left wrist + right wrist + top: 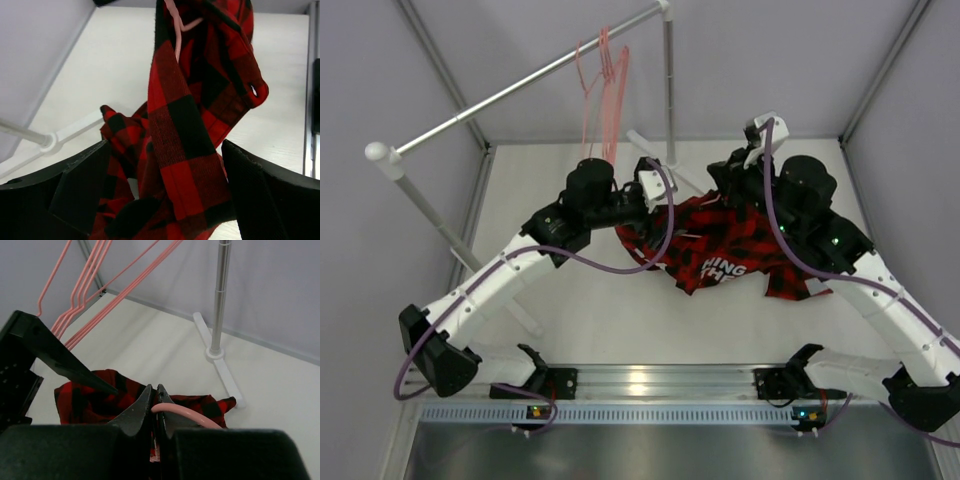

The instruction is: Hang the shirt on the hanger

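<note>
The red-and-black plaid shirt (720, 245) is bunched up at the table's middle, its white lettering facing the front. My right gripper (155, 390) is shut on the pink wire of a hanger (182, 414) just above the shirt (95, 397). My left gripper (165, 150) is open, its fingers (80, 185) wide apart with a hanging fold of the shirt (185, 125) between them. A piece of the pink hanger wire (177, 30) shows at the top of that fold. In the top view both grippers meet at the shirt's far edge, the left (658, 195) and the right (732, 180).
Other pink hangers (605, 80) hang on the white rack rail (520, 90) at the back left; they also show in the right wrist view (90, 280). The rack's upright post (220, 295) and foot (222, 370) stand behind the shirt. Grey walls close the table's sides.
</note>
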Tool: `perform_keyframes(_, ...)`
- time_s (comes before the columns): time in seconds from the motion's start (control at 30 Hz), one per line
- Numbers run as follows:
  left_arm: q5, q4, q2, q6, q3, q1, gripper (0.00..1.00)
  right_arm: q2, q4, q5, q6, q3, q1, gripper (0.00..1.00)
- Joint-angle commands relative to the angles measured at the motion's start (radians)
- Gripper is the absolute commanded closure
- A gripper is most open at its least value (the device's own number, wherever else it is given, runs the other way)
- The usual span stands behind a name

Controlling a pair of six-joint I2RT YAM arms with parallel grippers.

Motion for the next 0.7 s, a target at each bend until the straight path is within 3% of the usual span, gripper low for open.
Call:
perform_keyframes(0.0,0.117,-0.057,0.018,0.08,0.055,0.001,0.05,-0.057,0.007,-0.061,0.011,0.071,0.016,1.0)
perform_keyframes(0.1,0.146,-0.066,0.058,0.068,0.08,0.001,0.09,-0.052,0.007,-0.097,0.021,0.082,0.016,1.0)
perform_keyframes(0.17,0.172,-0.066,0.093,0.054,0.105,0.001,0.22,-0.036,0.007,-0.143,0.036,0.091,0.016,1.0)
perform_keyframes(0.27,0.217,-0.066,0.14,0.007,0.147,-0.001,0.54,-0.005,0.017,-0.176,0.06,0.088,0.018,1.0)
perform_keyframes(0.47,0.176,-0.066,0.194,-0.062,0.189,-0.052,0.45,0.015,0.085,-0.185,0.113,0.038,0.019,1.0)
perform_keyframes(0.57,0.154,-0.066,0.208,-0.073,0.189,-0.058,0.56,0.021,0.096,-0.188,0.119,0.03,0.018,1.0)
perform_keyframes(0.67,0.114,-0.022,0.207,-0.11,0.165,-0.058,0.84,0.021,0.097,-0.159,0.114,0.024,0.018,1.0)
